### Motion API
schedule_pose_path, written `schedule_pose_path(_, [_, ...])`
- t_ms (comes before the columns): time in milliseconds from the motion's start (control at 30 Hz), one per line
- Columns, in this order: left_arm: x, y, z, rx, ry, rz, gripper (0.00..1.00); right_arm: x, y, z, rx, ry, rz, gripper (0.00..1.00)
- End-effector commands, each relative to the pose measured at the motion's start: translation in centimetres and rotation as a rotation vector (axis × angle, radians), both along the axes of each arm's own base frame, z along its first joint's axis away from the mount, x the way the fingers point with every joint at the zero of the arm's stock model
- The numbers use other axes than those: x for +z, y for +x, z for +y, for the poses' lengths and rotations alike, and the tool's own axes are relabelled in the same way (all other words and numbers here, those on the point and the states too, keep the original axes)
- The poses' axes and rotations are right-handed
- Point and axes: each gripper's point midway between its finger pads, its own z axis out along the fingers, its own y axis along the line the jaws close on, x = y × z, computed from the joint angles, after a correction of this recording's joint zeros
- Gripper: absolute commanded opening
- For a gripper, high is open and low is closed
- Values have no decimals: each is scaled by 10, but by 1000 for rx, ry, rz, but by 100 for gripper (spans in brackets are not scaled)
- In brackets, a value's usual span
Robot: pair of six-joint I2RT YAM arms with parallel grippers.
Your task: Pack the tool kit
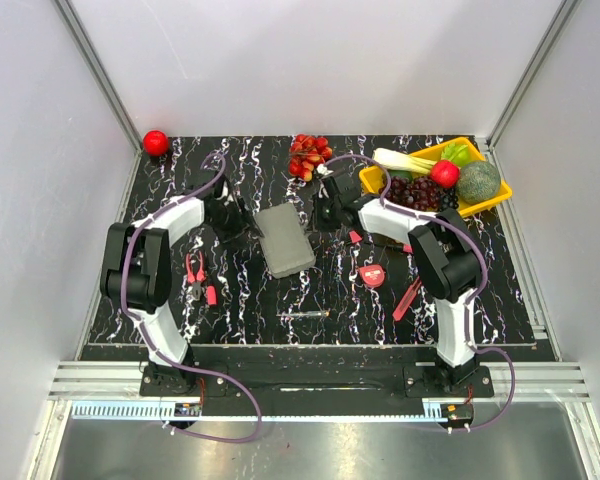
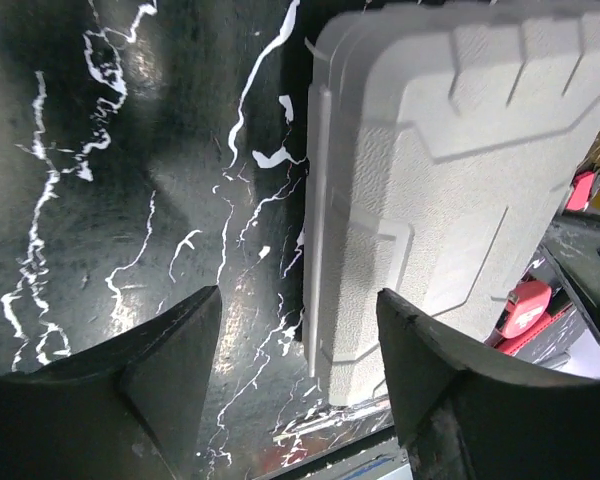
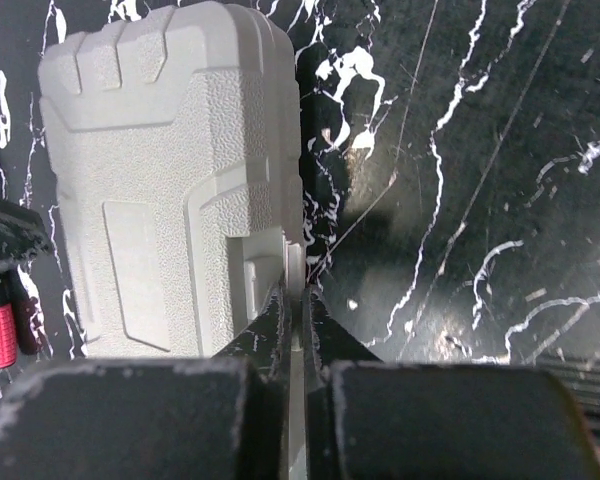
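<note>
We're cracking open the case (image 1: 285,240), right claw (image 3: 298,300) pinching its edge, left claw (image 2: 298,300) gaping alongside, so next we're probably prying it up gently.

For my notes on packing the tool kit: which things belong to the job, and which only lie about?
For the job: grey case, pliers, tape measure, screwdriver, knife.
Lying about: yellow tray of fruit, red berries, red ball.

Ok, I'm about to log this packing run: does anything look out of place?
Yes. The case lies closed and askew, yet its tools are all outside, scattered around it: pliers, tape measure, screwdriver and knife. Nothing looks spilled or damaged.
</note>
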Motion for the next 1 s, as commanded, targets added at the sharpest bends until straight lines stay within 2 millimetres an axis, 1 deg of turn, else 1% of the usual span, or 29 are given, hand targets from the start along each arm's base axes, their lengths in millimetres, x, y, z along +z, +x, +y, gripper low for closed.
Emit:
schedule_pose_path(0, [46, 21, 5, -11, 36, -144, 70, 74, 9, -1, -41, 35, -102, 0])
schedule_pose_path(67, [60, 25, -12, -75, -48, -214, 77, 82, 5, -3, -47, 28, -92, 0])
schedule_pose_path(167, [70, 28, -28, -130, -116, -275, 79, 93, -1, -1, -48, 1, -99, 0])
schedule_pose_path(333, [82, 36, -42, -169, -129, -315, 86, 103, -5, -8, -83, -72, -127, 0])
schedule_pose_path(433, [96, 41, -61, -240, -122, -402, 91, 107, -7, -11, -96, -117, -141, 0])
schedule_pose_path(533, [101, 44, -73, -289, -58, -485, 95, 107, -9, -10, -98, -144, -149, 0])
schedule_pose_path(633, [100, 49, -77, -274, -64, -502, 97, 107, -11, -8, -101, -158, -159, 0])
schedule_pose_path(767, [94, 56, -82, -241, -78, -469, 98, 114, -15, -3, -99, -168, -191, 0])
schedule_pose_path(867, [87, 61, -76, -203, -6, -432, 99, 120, -18, 1, -92, -178, -207, 0])
schedule_pose_path(967, [85, 62, -76, -204, 29, -404, 99, 126, -21, 5, -88, -183, -225, 0])
